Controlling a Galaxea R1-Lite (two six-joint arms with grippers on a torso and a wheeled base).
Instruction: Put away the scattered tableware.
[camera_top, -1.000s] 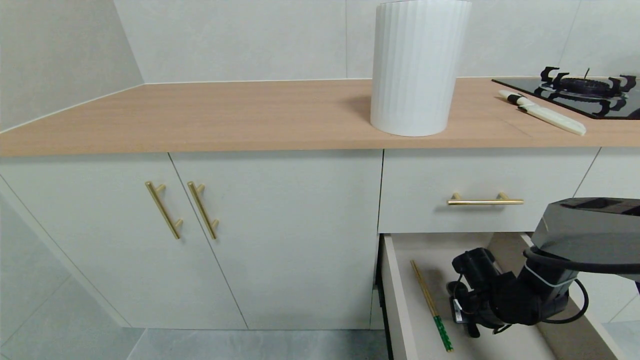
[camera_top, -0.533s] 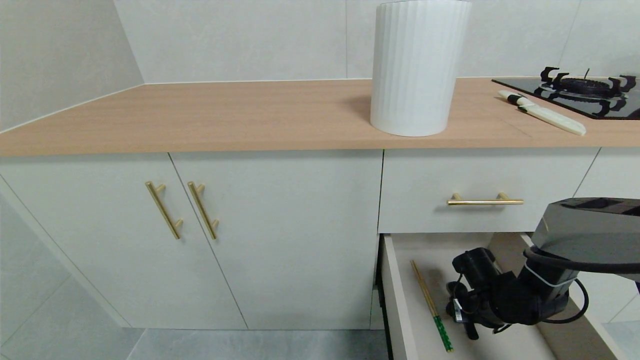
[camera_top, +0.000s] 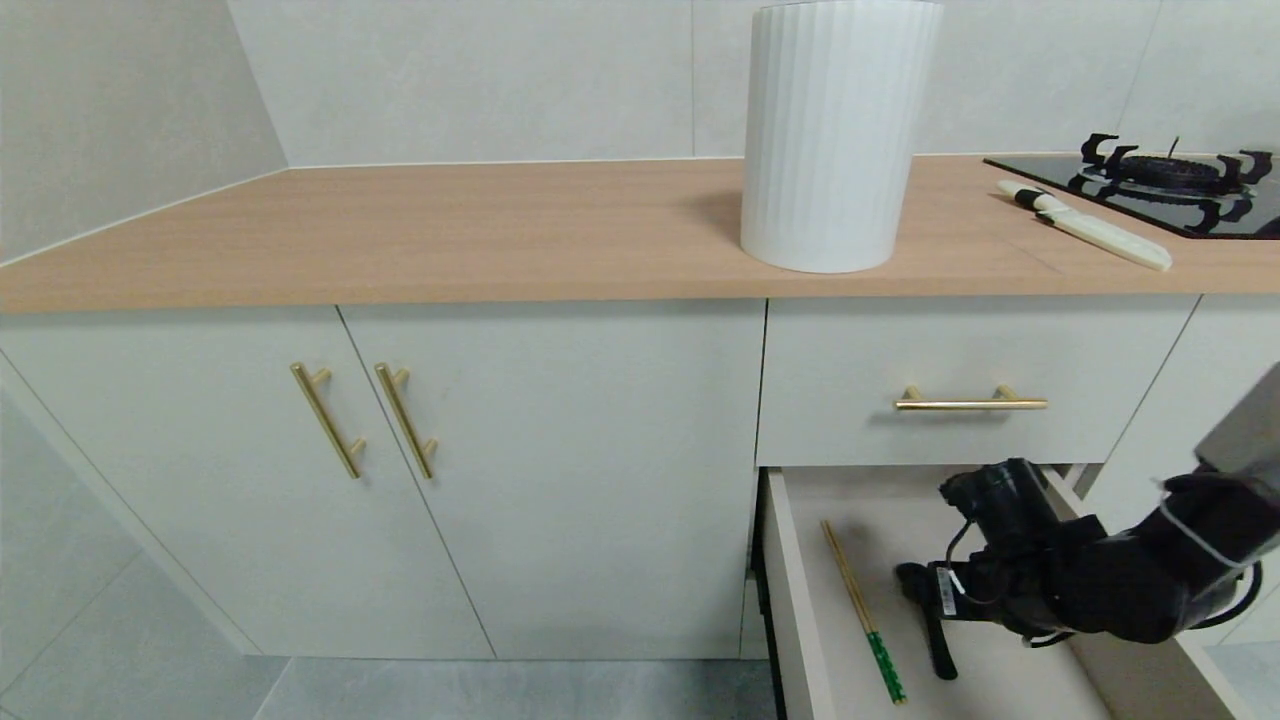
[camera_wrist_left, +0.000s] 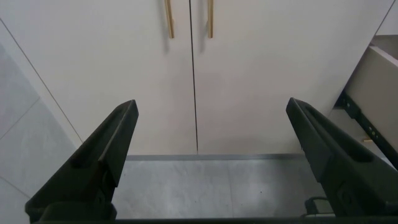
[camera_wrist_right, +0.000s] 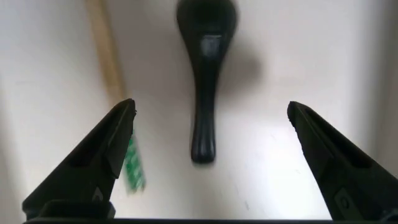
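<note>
Along the pale tiled wall runs a light wooden bench (camera_top: 450, 230) carrying a tall white ribbed canister (camera_top: 835, 140), a white-bladed knife (camera_top: 1088, 226) and a black gas hob (camera_top: 1170, 180). Beneath are pale cabinet doors with brass bar handles (camera_top: 327, 418). The open beige lower drawer (camera_top: 795, 600) holds a pair of wooden chopsticks with green ends (camera_top: 865, 612) and a black plastic spoon (camera_top: 936, 640), lying apart and roughly parallel. The right wrist view gives the spoon's oval bowl and tapering handle, with the right claw (camera_wrist_right: 211, 112) spread wide above it, holding nothing. The left wrist view has the left claw (camera_wrist_left: 211, 107) equally wide and empty, facing the cabinet doors above grey floor tiles (camera_wrist_left: 205, 186).
</note>
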